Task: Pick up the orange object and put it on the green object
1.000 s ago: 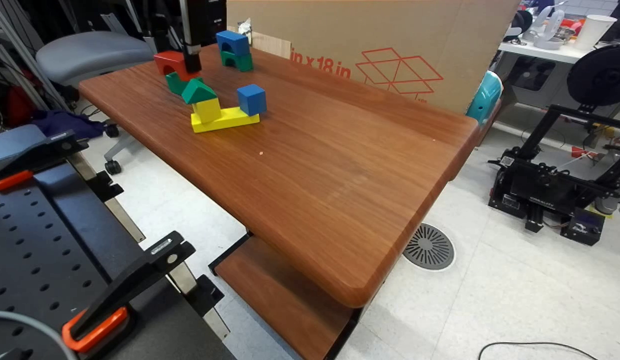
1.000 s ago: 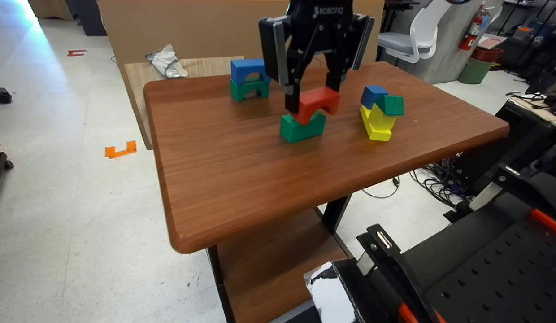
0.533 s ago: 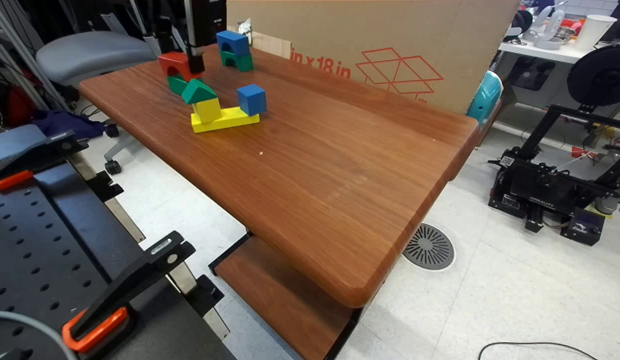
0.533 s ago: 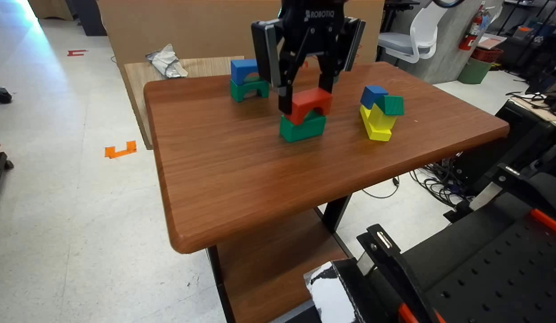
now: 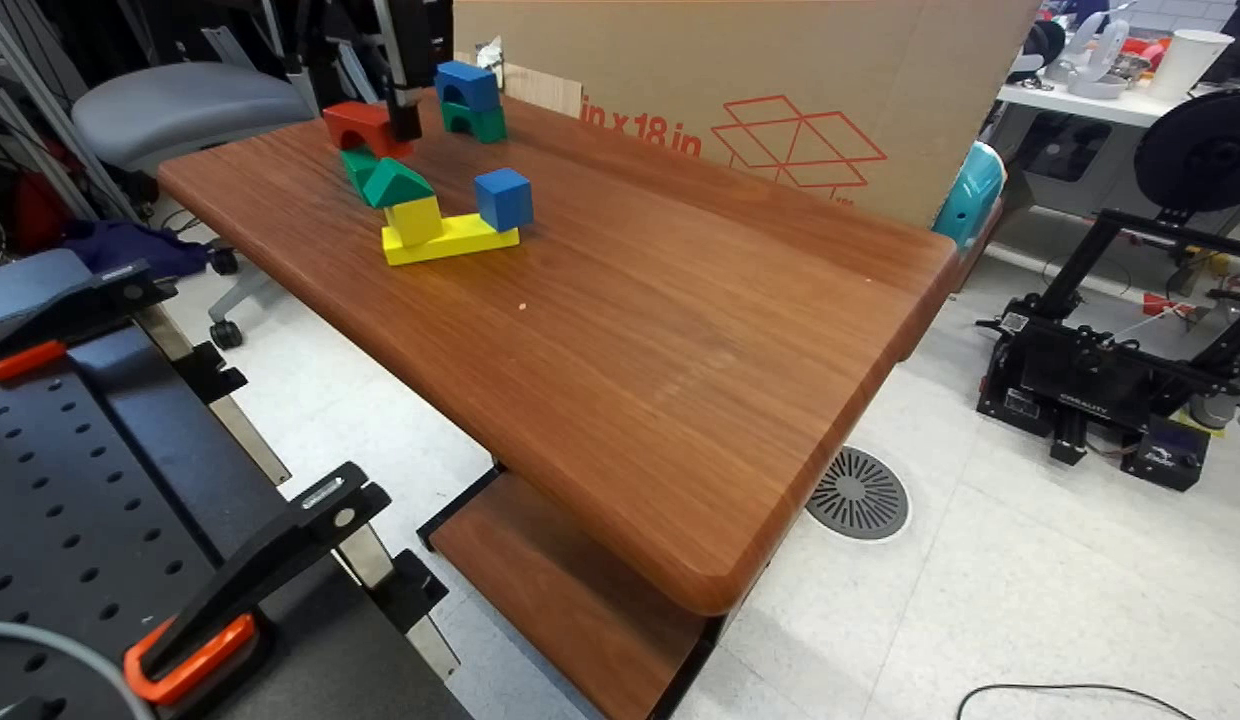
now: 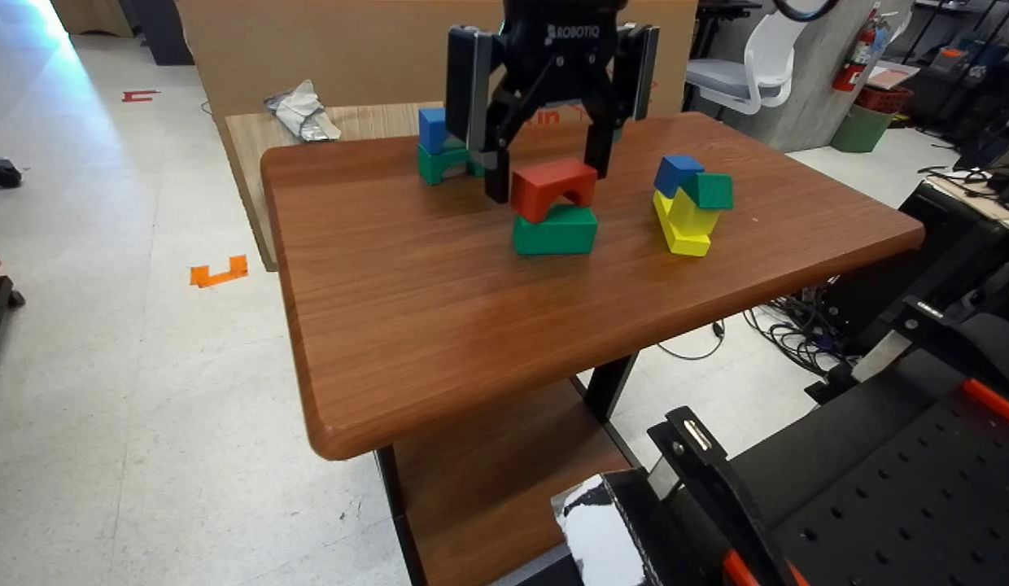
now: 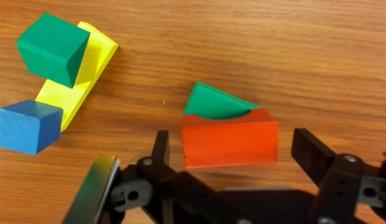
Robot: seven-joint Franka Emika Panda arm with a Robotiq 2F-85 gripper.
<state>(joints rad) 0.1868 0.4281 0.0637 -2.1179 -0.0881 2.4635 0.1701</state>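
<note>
The orange object, an orange-red arch block (image 6: 553, 187), lies across the top of the green object, a green wedge-like block (image 6: 555, 236), on the brown table. From above, the orange block (image 7: 230, 144) covers part of the green block (image 7: 216, 102), whose slanted edge sticks out beyond it. My gripper (image 7: 231, 138) is open around the orange block, with a visible gap on each side between the block and the black fingers (image 7: 311, 152). In an exterior view the same stack shows the orange block (image 5: 358, 126) over the green one (image 5: 356, 172), beside a fingertip (image 5: 405, 122).
Close to the stack, a flat yellow block (image 7: 68, 99) bears a blue cube (image 7: 28, 126) and a green roof-shaped block (image 7: 53, 46) on a yellow one. Farther back stands a blue arch (image 5: 468, 85) on a green arch (image 5: 490, 124). A cardboard box (image 5: 680, 60) rises behind the table.
The gripper shifted slightly with the orange block, set it on the green block, then its jaws spread away from it. The green block has turned a little.
</note>
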